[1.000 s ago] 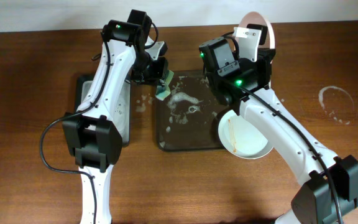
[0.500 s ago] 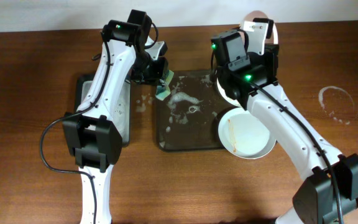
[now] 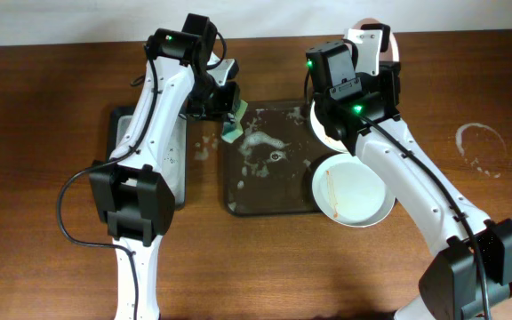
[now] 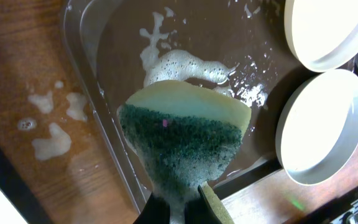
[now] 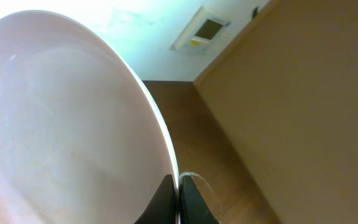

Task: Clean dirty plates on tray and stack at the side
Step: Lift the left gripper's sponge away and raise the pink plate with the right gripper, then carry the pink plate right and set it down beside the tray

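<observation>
The dark tray (image 3: 238,191) lies mid-table with soap foam (image 3: 265,142) on its floor. My left gripper (image 3: 229,116) is shut on a yellow-and-green sponge (image 4: 185,137), held over the tray's far left corner (image 4: 89,37). My right gripper (image 3: 373,52) is shut on the rim of a white plate (image 5: 61,124), lifted on edge beyond the tray's far right corner (image 3: 369,25). A second plate (image 3: 352,191) with an orange streak rests over the tray's near right corner. A third plate (image 3: 316,123) is mostly hidden under the right arm. Both show in the left wrist view (image 4: 322,127) (image 4: 328,28).
A narrower white-floored tray with a dark rim (image 3: 178,169) sits left of the big one, partly under the left arm. Foam spots (image 3: 204,147) lie on the wood between them. A white water ring (image 3: 480,147) marks the table at the right.
The right arm has swung right and farther back with the plate, which now stands more on edge. The left arm and sponge have not moved.
</observation>
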You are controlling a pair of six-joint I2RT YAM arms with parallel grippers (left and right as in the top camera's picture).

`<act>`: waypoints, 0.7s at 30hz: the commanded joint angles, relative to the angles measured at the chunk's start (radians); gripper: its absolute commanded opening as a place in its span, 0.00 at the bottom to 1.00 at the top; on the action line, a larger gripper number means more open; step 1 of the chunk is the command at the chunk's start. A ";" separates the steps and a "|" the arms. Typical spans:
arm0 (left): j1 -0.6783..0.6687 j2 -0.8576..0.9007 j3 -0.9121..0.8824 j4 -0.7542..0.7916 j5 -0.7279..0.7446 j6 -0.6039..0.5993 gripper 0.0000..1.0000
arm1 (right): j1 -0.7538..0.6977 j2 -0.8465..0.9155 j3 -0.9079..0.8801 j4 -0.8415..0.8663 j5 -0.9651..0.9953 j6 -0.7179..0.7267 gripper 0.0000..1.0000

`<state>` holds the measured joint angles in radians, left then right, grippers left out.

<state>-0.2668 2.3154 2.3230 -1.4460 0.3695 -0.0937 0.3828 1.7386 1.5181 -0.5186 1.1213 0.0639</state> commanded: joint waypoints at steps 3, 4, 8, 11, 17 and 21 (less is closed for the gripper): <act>-0.016 -0.027 0.020 0.016 -0.003 0.005 0.01 | 0.008 -0.012 0.006 -0.056 -0.024 0.071 0.04; -0.020 -0.027 0.020 0.018 -0.003 0.005 0.01 | 0.009 -0.016 0.006 -0.052 -0.061 0.074 0.04; -0.043 -0.027 0.020 0.031 -0.003 0.005 0.01 | -0.006 -0.022 0.006 -0.088 -0.083 0.116 0.04; -0.056 -0.027 0.020 0.041 -0.008 0.005 0.01 | -0.031 -0.021 0.006 -0.110 -0.127 0.180 0.04; -0.060 -0.027 0.020 0.038 -0.029 0.005 0.01 | -0.075 -0.036 0.006 -0.201 -0.237 0.226 0.04; -0.060 -0.027 0.020 0.048 -0.029 0.005 0.01 | -0.218 -0.036 0.006 -0.265 -0.669 0.235 0.04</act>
<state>-0.3305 2.3154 2.3230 -1.4052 0.3485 -0.0937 0.2733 1.7344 1.5185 -0.7547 0.7849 0.2592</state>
